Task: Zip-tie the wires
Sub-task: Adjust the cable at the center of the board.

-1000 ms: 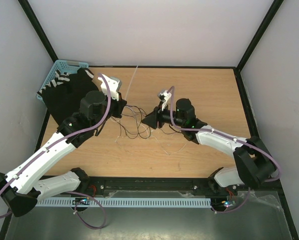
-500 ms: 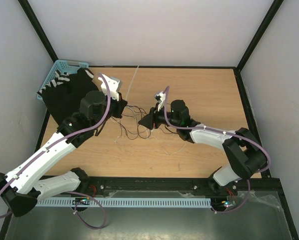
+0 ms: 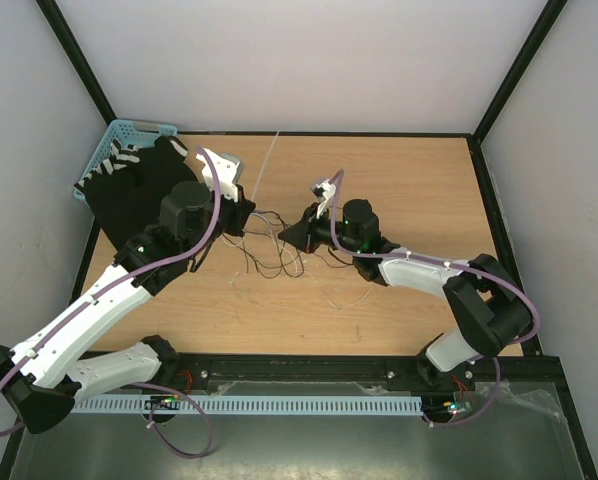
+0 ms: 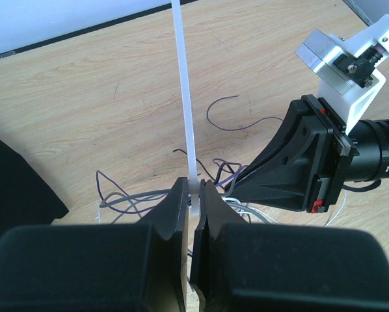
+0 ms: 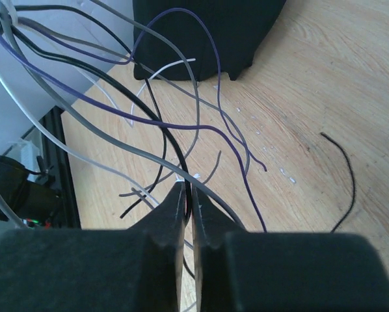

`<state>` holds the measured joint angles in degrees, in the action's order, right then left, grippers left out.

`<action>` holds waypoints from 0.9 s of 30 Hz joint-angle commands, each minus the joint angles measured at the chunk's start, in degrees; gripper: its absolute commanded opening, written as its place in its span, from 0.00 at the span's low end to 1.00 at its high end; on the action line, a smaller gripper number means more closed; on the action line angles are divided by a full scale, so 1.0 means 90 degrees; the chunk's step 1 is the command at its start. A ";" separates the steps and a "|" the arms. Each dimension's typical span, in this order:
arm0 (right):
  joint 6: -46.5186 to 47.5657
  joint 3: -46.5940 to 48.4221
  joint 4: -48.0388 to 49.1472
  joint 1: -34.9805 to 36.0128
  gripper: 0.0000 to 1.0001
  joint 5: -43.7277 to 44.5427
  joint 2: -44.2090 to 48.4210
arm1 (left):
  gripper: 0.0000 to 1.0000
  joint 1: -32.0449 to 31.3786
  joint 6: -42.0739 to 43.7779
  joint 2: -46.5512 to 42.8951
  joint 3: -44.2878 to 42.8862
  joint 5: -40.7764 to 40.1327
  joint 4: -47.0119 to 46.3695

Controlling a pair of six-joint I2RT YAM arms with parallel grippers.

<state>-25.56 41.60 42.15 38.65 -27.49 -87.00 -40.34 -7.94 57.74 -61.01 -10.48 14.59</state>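
Right now I'm looking at the left gripper (image 4: 193,195), which is clamping the zip tie (image 4: 183,97) at its near end between both jaws. The white strip is standing out straight from the fingertips, its long axis running away from the arms toward the far edge of the table (image 3: 419,180), with the free end pointing away and hanging clear of everything.

Moving right, the wires (image 3: 271,252) are hanging in a loose tangle above the wood between the two grippers, just to the near side of the tie's held end. They are looking hair-fine and curly, a mix of black, grey, purple and white strands, gathered together at the left gripper's end and loose at the other. One short black piece (image 5: 343,185) is sitting well apart from the rest.

Further right, the right gripper (image 5: 188,195) is showing its jaws drawn down to a thin slit with a black strand running into it, so I'm reading that as a pinch on the wires. Its tip is sitting well below and to the right of the tie's held end.

I'm judging that the strip is lying crosswise above the tangle, already looped around its gathered end, and the left arm is the one carrying it.
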 commanded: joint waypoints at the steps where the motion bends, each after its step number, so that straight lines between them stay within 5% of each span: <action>1: 0.0068 0.0018 0.0287 0.0031 0.11 0.0087 0.0100 | 0.00 -0.0030 0.0020 -0.0097 0.0050 -0.0037 -0.0161; 7: 0.0544 -0.0379 -0.0522 0.0031 0.00 0.0282 0.0710 | 0.00 -0.0020 0.0153 -0.0149 0.0093 -0.0298 -0.0096; 16: 0.1081 -0.0932 -0.1626 0.0012 0.00 0.0969 0.1927 | 0.00 -0.0001 0.0274 -0.0226 0.0124 -0.0532 -0.0045; 25: 0.1188 -0.0896 -0.1824 0.0002 0.00 0.1009 0.2013 | 0.00 0.0009 0.0256 -0.0185 0.0080 -0.0467 -0.0045; 27: 0.1204 -0.0831 -0.1893 0.0001 0.13 0.0991 0.2016 | 0.00 0.0012 0.0265 -0.0194 0.0080 -0.0466 -0.0048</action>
<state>-15.94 33.47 26.63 38.65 -18.94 -69.23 -40.32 -6.39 56.97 -60.03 -13.74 15.03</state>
